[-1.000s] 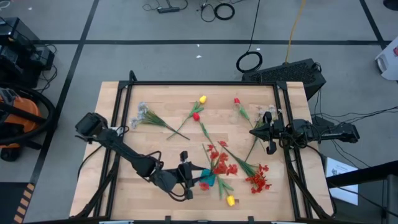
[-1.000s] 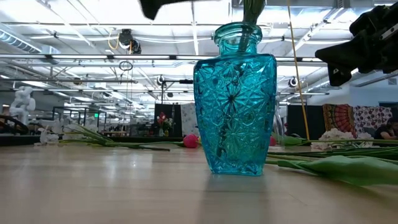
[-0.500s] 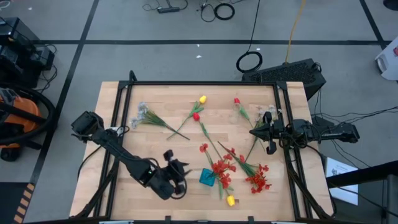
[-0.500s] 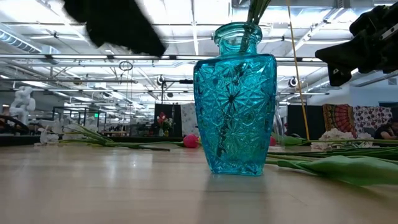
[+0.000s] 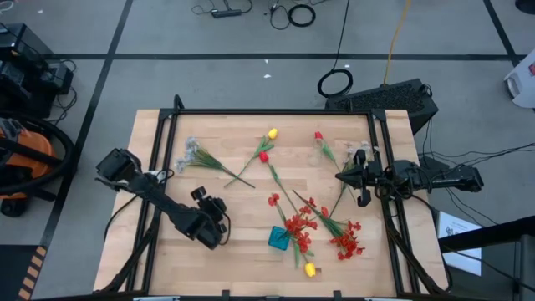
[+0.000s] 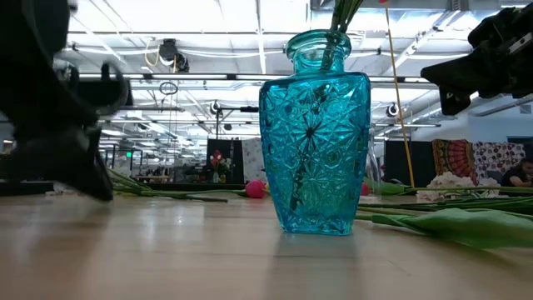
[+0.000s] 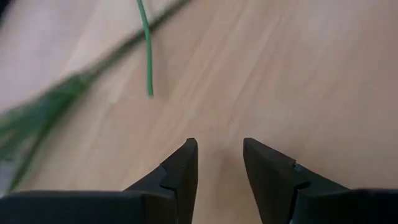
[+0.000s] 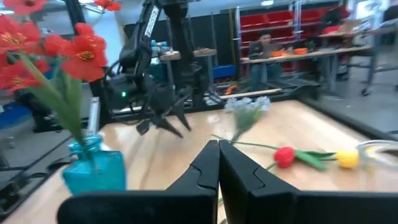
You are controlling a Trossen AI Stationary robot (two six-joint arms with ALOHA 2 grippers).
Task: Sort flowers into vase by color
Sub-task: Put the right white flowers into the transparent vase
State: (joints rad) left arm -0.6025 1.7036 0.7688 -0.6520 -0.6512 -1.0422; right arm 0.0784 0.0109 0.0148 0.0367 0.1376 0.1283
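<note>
A blue glass vase (image 5: 278, 238) stands upright near the front middle of the wooden tabletop (image 5: 167, 251), with a spray of small red blossoms (image 5: 298, 226) standing in its neck; the low view shows green stems going down through the mouth of the vase. The left gripper (image 5: 219, 206) hangs low over bare wood to the left of the vase, apart from it, its jaws spread a little with nothing between them; in its wrist view a thin green stem (image 7: 147, 46) lies on the wood ahead of the fingertips (image 7: 188, 149). The right gripper (image 5: 341, 177) waits over the right side of the tabletop, jaws pressed together and empty. The other flowers lie flat on the wood: a whitish sprig (image 5: 194, 154) at the back left, a yellow tulip (image 5: 272, 134) and a red tulip (image 5: 263, 156) near the back middle, another red bud (image 5: 318, 135) at the back right, a second red spray (image 5: 346, 241) just right of the vase, and a yellow bud (image 5: 309, 269) at the front edge. In the right wrist view a person (image 8: 264, 46) sits at a bench far beyond the tabletop.
</note>
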